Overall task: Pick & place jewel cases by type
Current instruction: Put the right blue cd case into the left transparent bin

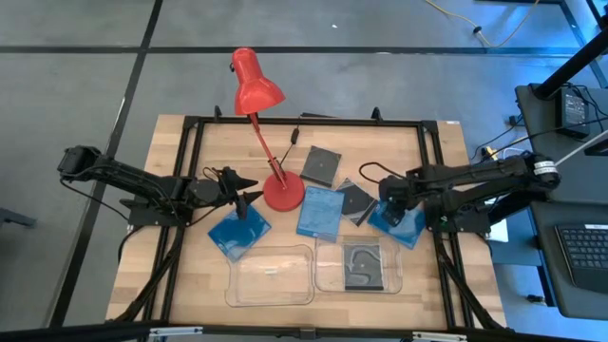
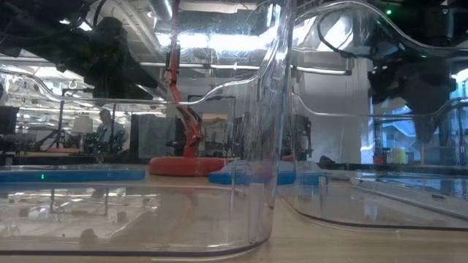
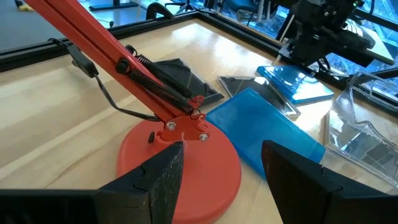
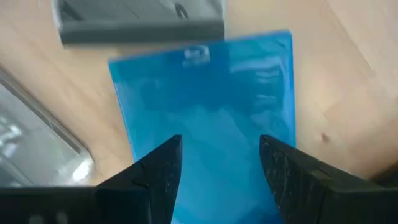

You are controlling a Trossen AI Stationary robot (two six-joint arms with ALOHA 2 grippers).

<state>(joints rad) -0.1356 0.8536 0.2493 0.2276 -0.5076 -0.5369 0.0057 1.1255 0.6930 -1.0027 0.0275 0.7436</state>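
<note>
jewel cases lie about the table (image 1: 180, 285): one blue case (image 4: 205, 118) sits directly beneath and between the right gripper (image 4: 217, 168)'s spread, empty fingers. the left gripper (image 3: 221, 168), fingers also parted and empty, faces the red lamp base (image 3: 186, 162).

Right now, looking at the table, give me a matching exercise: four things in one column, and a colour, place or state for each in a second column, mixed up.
Column one:
1. lamp base
2. right tray
3. left tray
4. right gripper

Column two:
A. holds a dark case
B. open, over a blue case
C. red
D. holds no case

Pairs: 1-C, 2-A, 3-D, 4-B
</note>
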